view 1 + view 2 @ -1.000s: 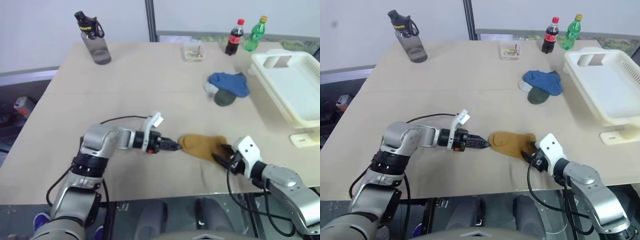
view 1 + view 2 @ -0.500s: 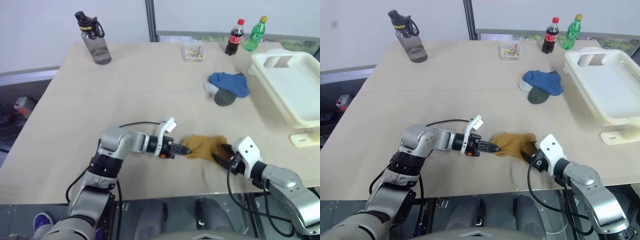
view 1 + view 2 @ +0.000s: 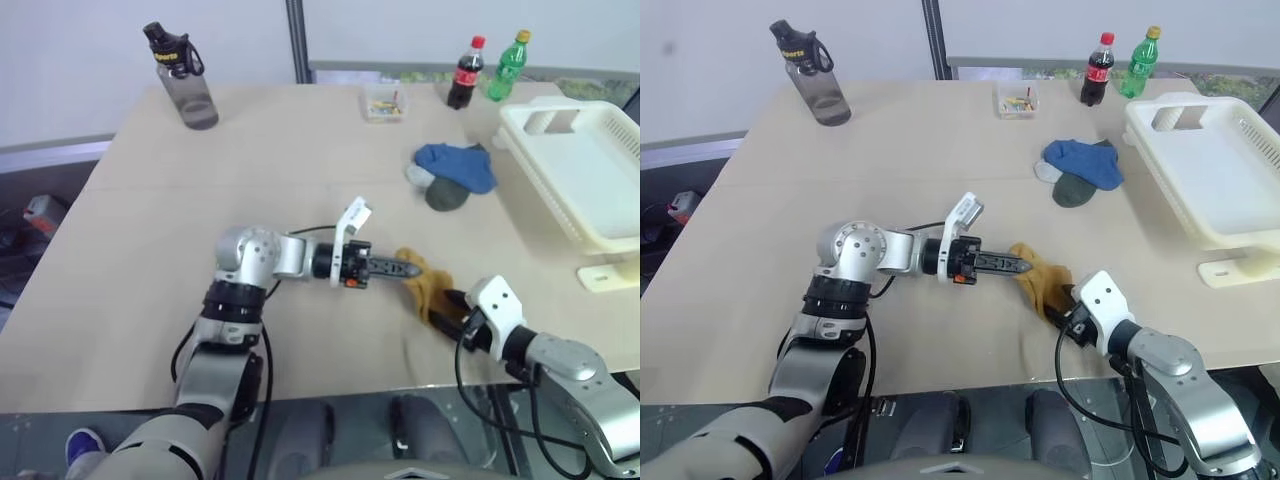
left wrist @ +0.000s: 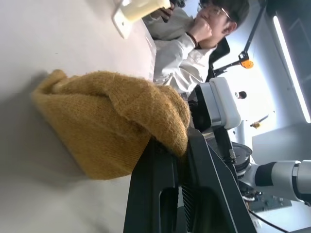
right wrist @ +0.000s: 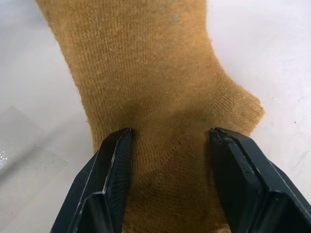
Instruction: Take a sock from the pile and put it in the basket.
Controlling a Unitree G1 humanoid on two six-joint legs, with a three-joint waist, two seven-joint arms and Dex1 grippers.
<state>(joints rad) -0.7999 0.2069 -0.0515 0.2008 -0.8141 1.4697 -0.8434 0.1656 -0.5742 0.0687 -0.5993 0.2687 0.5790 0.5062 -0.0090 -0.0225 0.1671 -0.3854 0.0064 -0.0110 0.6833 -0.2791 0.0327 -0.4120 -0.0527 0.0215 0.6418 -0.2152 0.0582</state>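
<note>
bench (image 3: 150, 250): pale tan top against a white wall.
far left: dark water bottle (image 3: 185, 75) standing at the back corner.
left pincer (image 3: 410, 269): clamped on one end of the sock (image 3: 422, 285), that end raised off the bench.
right pincer (image 3: 447, 312): fingers (image 5: 114, 160) spread to either side of the sock's other end, which lies flat between them; not closed on it.
back middle: small clear box (image 3: 384, 102), cola bottle (image 3: 461, 73), green bottle (image 3: 506, 67).
pile (image 3: 452, 175): blue and grey socks, well apart from the mustard one.
basket (image 3: 560, 115): far right, no sock seen inside.
progress: sock pulled clear and gripped, judged early; carrying across and dropping in the basket remain.
</note>
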